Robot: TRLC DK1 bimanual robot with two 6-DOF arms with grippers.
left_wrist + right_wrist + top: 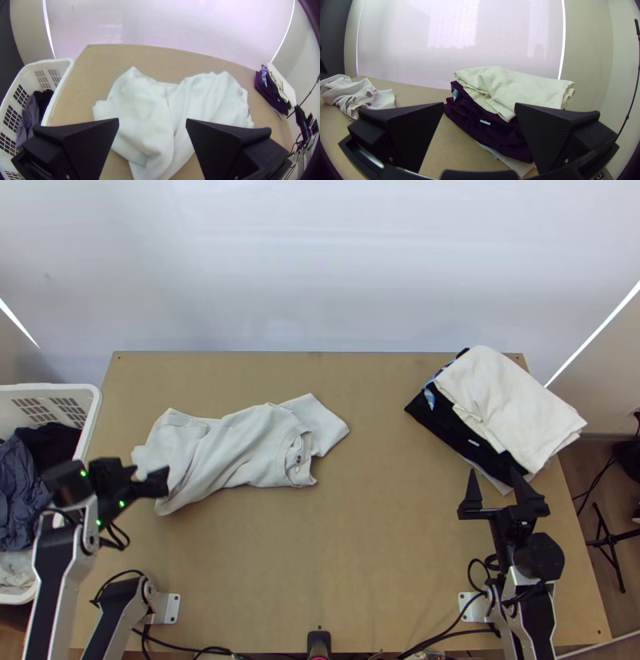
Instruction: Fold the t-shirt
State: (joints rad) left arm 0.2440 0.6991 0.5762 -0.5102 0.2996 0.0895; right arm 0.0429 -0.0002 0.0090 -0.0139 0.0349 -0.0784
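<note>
A pale grey-white t-shirt (240, 448) lies bunched and creased on the left half of the table, its collar toward the right. My left gripper (150, 478) is above the shirt's left end, open and holding nothing. In the left wrist view the shirt (143, 110) spreads out beyond the open left gripper (152, 121). Far to the right, my right gripper (498, 488) stands open just on the near side of a stack of clothes. The right wrist view has the right gripper (479, 106) apart, with the shirt (360, 96) off to one side.
Folded clothes lie stacked at the table's right side, a cream one (512, 408) over dark ones (456, 428). A white laundry basket (90, 420) with dark and light clothes stands at the left edge. Bare table (368, 540) lies between the shirt and the right arm.
</note>
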